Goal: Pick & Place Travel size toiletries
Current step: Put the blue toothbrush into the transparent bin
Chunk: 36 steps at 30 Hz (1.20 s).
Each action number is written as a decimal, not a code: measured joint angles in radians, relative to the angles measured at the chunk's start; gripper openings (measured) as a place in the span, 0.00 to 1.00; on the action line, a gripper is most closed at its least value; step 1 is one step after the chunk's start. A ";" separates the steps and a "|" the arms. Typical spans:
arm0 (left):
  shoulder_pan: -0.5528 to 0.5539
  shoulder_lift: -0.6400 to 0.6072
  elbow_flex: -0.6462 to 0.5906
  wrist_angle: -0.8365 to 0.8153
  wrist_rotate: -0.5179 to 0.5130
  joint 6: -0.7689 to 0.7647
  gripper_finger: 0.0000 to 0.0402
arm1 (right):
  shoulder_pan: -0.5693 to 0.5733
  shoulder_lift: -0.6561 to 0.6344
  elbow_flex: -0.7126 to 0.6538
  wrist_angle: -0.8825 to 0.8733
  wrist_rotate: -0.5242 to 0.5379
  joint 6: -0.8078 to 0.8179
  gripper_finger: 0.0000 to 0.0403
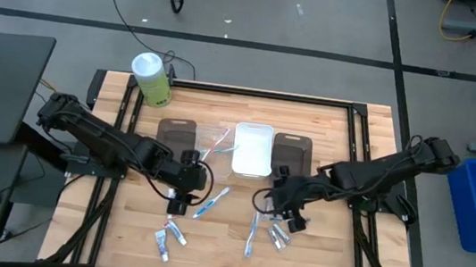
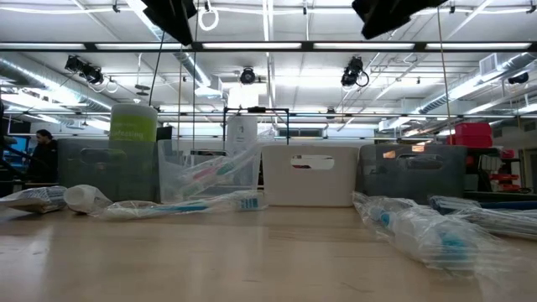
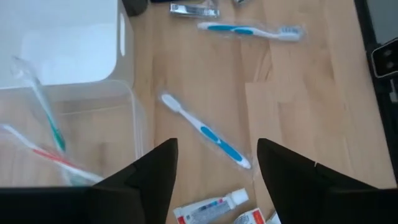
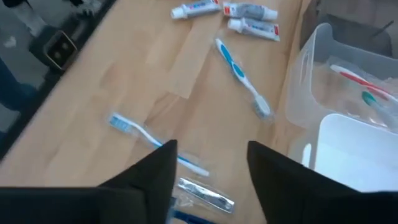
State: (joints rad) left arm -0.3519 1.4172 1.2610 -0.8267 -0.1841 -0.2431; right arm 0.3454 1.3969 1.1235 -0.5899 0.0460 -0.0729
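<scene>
Hanging over the counter (image 1: pixel 327 144), the left gripper (image 3: pixel 214 180) and right gripper (image 4: pixel 211 177) are both about half open, holding nothing; a blue toothbrush (image 3: pixel 205 132) lies between them, toothpaste tubes (image 1: pixel 169 236) nearby

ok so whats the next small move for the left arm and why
Probably lower the left gripper straight down onto the loose blue toothbrush. Its fingers are open, hold nothing, and the brush lies on the bare table just ahead of them, beside the clear tray.
</scene>
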 joint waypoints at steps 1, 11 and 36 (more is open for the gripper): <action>0.000 -0.008 0.000 -0.004 -0.007 0.008 0.56 | -0.005 0.018 0.009 -0.006 -0.006 -0.016 0.56; 0.003 -0.115 0.002 0.013 -0.087 0.015 0.52 | -0.026 0.176 0.042 -0.004 -0.118 -0.133 0.56; 0.004 -0.255 0.003 0.016 -0.206 0.040 0.51 | -0.053 0.458 0.042 0.097 -0.256 -0.314 0.54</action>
State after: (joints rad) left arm -0.3477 1.1622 1.2636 -0.8104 -0.3901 -0.2031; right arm 0.2928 1.8552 1.1660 -0.4927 -0.2102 -0.3869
